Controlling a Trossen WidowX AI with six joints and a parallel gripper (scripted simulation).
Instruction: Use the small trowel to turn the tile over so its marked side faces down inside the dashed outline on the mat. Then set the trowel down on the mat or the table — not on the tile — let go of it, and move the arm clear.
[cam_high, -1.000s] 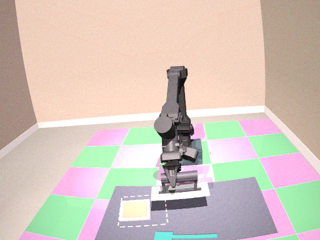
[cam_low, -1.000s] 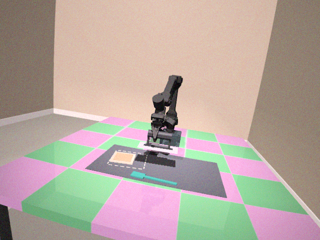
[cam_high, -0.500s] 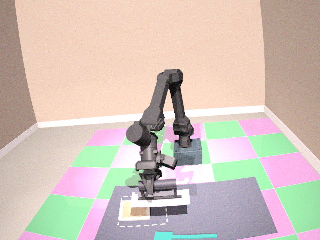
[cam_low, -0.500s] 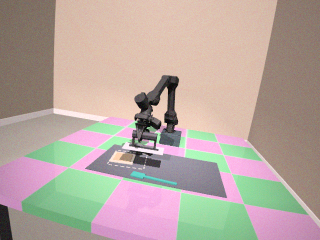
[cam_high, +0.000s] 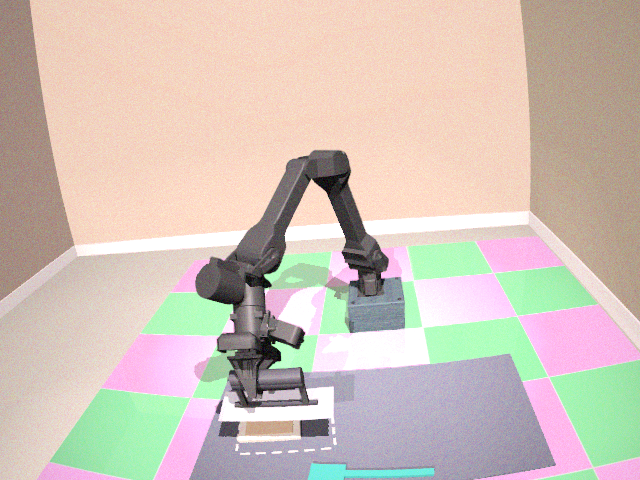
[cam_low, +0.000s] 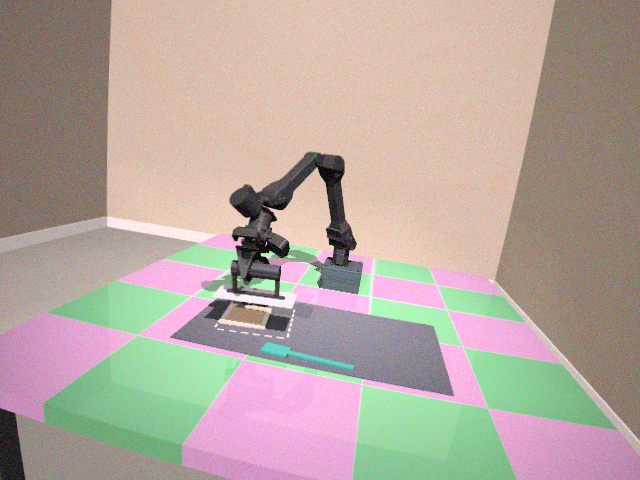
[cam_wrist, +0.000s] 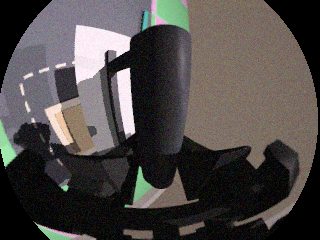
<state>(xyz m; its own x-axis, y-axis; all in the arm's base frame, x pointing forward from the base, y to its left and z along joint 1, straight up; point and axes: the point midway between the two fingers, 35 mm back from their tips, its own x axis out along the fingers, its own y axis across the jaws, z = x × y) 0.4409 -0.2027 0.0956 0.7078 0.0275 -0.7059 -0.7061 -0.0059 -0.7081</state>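
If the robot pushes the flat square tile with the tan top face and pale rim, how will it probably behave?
The flat square tile with the tan top face and pale rim would probably slide, not roll, since it is square and lies flat. It seems unlikely to tip, being low and wide. It is probably stiff, as its edges look straight.

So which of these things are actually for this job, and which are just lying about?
For the job:
- trowel, in the gripper
- tile
- dashed outline
- mat

Just lying about:
- turquoise spatula-like tool
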